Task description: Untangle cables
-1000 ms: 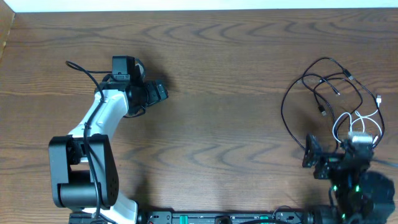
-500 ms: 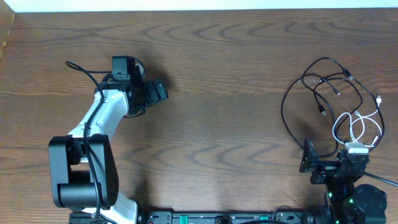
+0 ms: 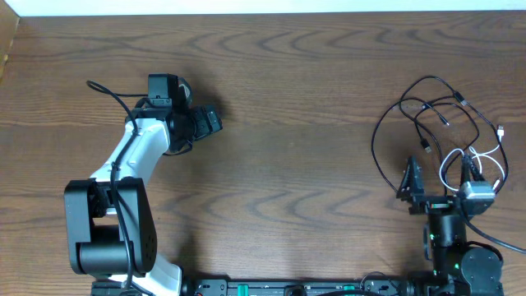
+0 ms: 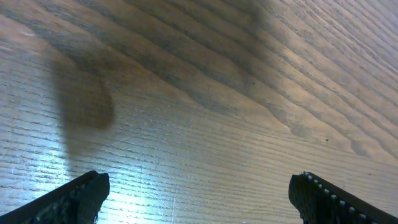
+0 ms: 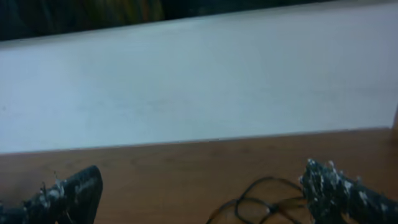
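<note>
My right jaws stood spread wide with nothing pinched between them. In the right wrist view the two dark fingertips (image 5: 69, 191) sat at the lower corners, and a loop of black cable (image 5: 261, 198) lay on the wood ahead of them, low in the gap. From overhead those jaws pointed away from my right arm (image 3: 448, 238), toward the far edge. One finger overlapped the loops of the white cable (image 3: 486, 160). I could not tell whether it touched the cord or only hung above it.

My left jaws were spread just as wide and held nothing. The left wrist view showed only bare wood grain and a soft shadow between the tips (image 4: 78, 198). My left arm (image 3: 136, 156) reached out over the left half of the counter (image 3: 312, 164), well apart from the tangle.

The cables lay at the right end of the counter. The black cables (image 3: 393, 111) lay in loose, overlapping loops with small plugs at their ends, stretching from just ahead of my right jaws toward the far edge. The white one was coiled on the near, right side of that heap, and it touched or crossed the black strands there. Beyond the far edge ran a pale band (image 5: 199, 87)
</note>
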Tool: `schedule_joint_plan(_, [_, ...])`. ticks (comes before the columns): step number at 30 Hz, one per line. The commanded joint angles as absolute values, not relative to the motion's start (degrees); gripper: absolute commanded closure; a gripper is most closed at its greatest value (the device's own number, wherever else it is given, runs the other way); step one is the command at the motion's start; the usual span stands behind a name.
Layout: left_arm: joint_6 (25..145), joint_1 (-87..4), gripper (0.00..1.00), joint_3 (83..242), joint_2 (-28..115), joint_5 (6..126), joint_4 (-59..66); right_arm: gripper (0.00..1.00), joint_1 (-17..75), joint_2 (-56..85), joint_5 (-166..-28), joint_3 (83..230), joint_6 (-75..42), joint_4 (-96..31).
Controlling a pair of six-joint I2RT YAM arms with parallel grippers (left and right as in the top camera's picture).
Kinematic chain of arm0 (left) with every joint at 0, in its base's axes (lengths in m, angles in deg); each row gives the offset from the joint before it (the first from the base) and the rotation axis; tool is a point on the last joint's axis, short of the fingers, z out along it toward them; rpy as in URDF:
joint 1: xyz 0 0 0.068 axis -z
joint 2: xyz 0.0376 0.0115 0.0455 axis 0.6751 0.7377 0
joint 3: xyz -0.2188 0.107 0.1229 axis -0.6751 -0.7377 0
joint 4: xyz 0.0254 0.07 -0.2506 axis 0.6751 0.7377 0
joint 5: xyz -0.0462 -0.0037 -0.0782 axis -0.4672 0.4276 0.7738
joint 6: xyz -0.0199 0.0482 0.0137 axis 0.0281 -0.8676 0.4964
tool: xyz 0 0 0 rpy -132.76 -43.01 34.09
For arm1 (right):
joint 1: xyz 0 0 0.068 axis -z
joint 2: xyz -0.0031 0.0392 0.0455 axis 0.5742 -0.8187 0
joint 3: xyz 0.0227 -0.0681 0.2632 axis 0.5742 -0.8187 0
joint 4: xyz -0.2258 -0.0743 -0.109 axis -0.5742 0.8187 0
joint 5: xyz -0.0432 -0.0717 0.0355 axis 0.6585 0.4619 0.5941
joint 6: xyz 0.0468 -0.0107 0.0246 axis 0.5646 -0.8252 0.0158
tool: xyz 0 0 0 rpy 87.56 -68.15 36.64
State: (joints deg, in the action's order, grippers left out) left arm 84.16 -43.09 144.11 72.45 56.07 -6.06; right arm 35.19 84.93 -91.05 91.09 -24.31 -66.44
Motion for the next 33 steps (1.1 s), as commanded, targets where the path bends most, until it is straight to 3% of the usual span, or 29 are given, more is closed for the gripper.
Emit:
schedule_joint_plan(1, [83.18,-42.98,0.02,144.09,72.98,55.69,-5.91,0.01,34.97,85.25,-91.42,87.77,-23.83,-71.03])
schedule_joint_plan(6, [83.18,-42.98,0.02,144.09,72.98,55.69,-5.91,0.01,34.97,85.28,-91.42,82.92,-23.85,-80.54])
schedule_joint_plan(9, [83.18,-42.98,0.02,144.09,72.98,55.69,-5.91,0.01,34.97,85.28,-91.42,82.94,-23.83,-77.46])
schedule_joint_plan(14, [83.18,-42.98,0.02,144.11,72.98,55.69,-5.91,0.01,34.97,85.28,-91.29,82.94,-23.83,-60.32])
schedule_joint_plan(33, [83.18,-42.98,0.02,144.09,72.98,55.69,-5.91,0.01,34.84,85.28,-90.76,82.94,-23.83,-61.19])
